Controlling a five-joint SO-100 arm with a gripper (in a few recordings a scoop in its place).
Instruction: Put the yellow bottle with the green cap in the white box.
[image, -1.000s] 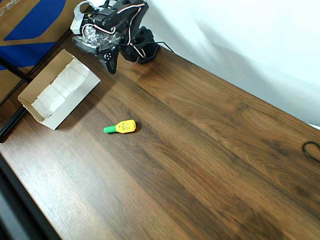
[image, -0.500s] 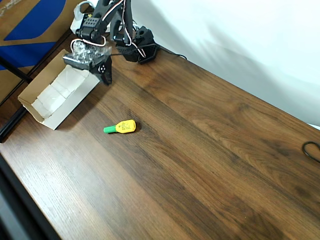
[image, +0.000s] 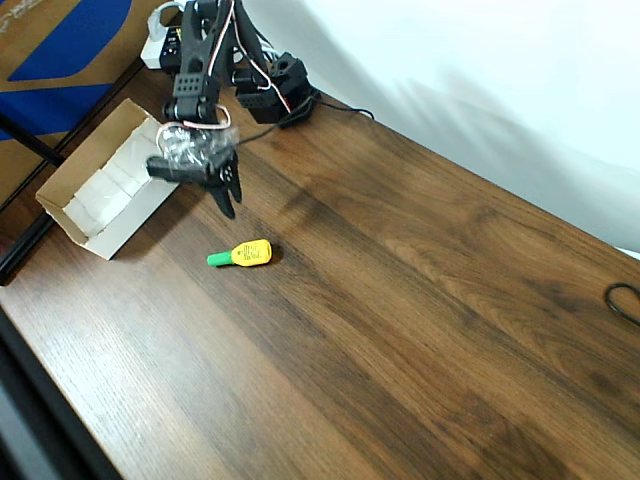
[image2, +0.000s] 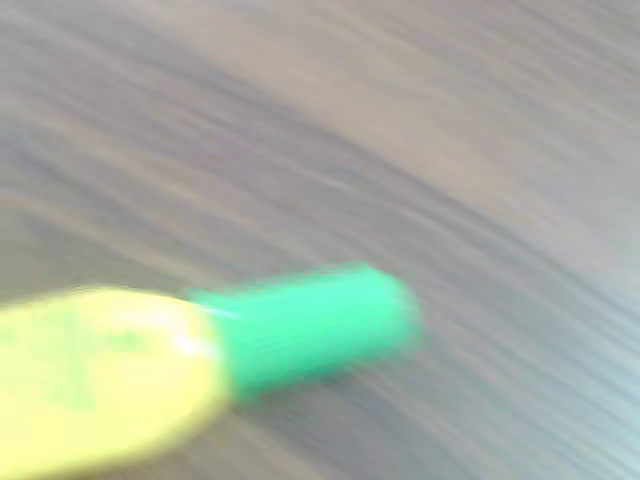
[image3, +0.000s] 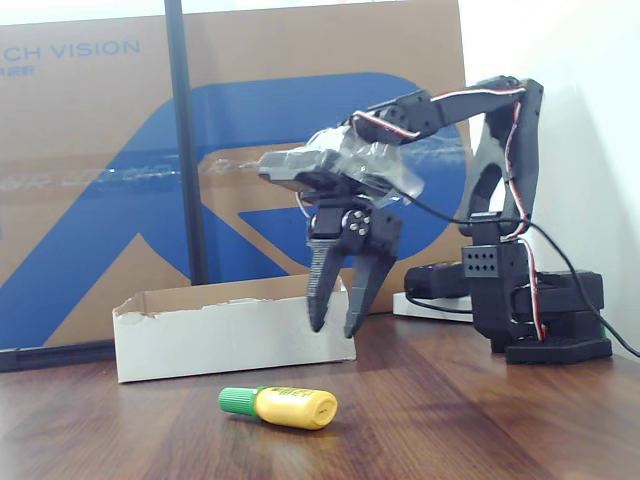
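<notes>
The yellow bottle with the green cap (image: 241, 254) lies on its side on the wooden desk (image: 420, 330), toward the desk's left edge in the overhead view, cap pointing left. The white box (image: 110, 190) sits near the far left corner, apart from the bottle. The gripper (image3: 335, 320) hangs above the desk between box and bottle, touching neither; its fingers (image3: 318, 290) point down, spread slightly apart and grasping nothing. In the wrist view the bottle (image2: 200, 360) appears blurred, cap to the right. A brown-and-blue carton (image3: 120, 150) stands behind the box.
</notes>
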